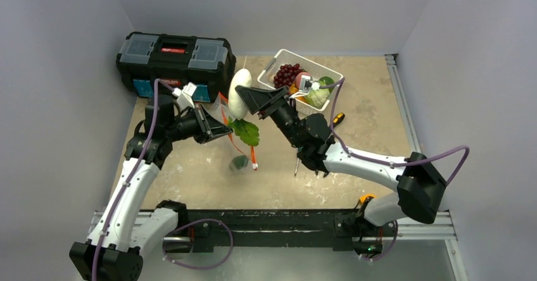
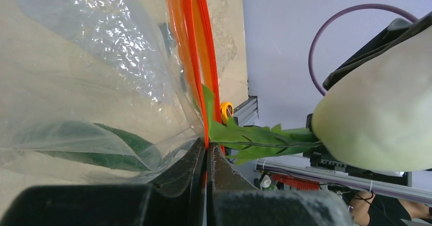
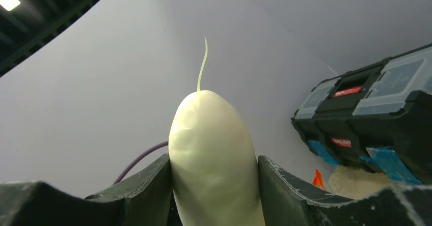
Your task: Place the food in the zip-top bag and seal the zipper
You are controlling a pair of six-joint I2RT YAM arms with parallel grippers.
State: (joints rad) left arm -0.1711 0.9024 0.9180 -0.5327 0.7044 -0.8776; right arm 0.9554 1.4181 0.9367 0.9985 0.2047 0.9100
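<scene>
— Where do we begin?

— At the toolbox (image 1: pixel 175 62), far left on the bench (image 1: pixel 190 180). Just in front of its right end, our left end effector (image 2: pixel 206 149) is pressed together on the bag (image 2: pixel 91 58), pinching it at the zipper (image 2: pixel 191 43).

— And the bag itself?

— We see its clear plastic spreading away from that pinch, on the near side of the toolbox's right corner. A dark green cucumber (image 2: pixel 102 144) shows through it.

— What comes next?

— The radish (image 3: pixel 211 134), just right of the toolbox and off the bench. Its thin root tip points away from the arm that carries it. Its leaves (image 2: pixel 254 139) reach the zipper right at the left pinch.

— Who holds it?

— Our right end effector (image 3: pixel 214 180), its fingers clamped against both sides of the radish.

— Anything farther right of the toolbox?

— The basket (image 1: pixel 311 62), well beyond the radish, with a peach (image 1: pixel 303 79) and a cabbage (image 1: pixel 318 96) in it. A screwdriver (image 1: pixel 337 119) lies just beside it.
</scene>
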